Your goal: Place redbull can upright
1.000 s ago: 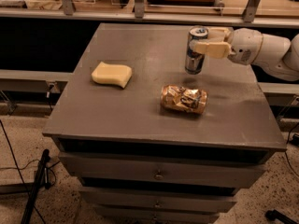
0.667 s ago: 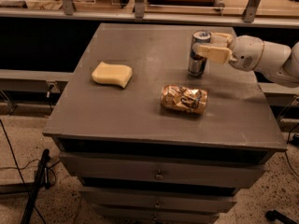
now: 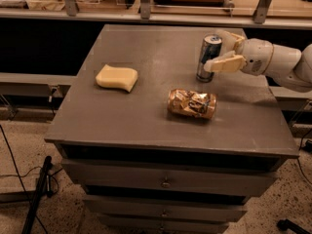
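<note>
Arm reaches in level over right edge; open claw (image 3: 214, 51) around upright redbull can (image 3: 205, 55) near bench (image 3: 141, 126) far-right corner

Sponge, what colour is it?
Pale yellow sponge, best in camera view; the tool is at the can.

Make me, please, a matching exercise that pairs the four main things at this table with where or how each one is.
Things:
1. redbull can
2. gold dented can
3. yellow sponge
4. gripper

Places or states:
A. lying flat on the left part of the table
B. reaching in from the right, at the slim can
C. standing upright towards the far right of the tabletop
D. lying on its side near the middle

Pairs: 1-C, 2-D, 3-A, 4-B.
</note>
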Robot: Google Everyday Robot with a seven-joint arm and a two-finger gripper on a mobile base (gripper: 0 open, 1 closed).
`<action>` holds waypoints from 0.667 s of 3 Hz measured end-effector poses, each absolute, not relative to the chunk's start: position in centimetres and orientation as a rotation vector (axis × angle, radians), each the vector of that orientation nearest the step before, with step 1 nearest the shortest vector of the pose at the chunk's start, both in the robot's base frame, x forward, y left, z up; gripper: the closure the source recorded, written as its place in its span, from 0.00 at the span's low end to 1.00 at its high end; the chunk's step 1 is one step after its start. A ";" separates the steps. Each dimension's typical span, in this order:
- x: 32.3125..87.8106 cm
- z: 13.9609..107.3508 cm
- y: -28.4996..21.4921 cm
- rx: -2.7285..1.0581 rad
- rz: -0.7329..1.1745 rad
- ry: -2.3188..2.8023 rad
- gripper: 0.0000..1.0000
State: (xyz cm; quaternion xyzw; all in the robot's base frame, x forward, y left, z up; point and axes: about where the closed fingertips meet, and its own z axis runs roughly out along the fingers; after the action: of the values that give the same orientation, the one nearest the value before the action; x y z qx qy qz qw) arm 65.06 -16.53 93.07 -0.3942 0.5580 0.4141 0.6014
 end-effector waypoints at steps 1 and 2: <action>65.4 93.6 -16.7 -0.911 0.949 1.294 0.00; 65.8 95.2 -18.2 -0.910 0.906 1.295 0.00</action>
State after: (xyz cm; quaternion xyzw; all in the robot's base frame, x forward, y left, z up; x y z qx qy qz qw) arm 65.77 -18.21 95.18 -0.3946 0.5614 0.3926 0.6124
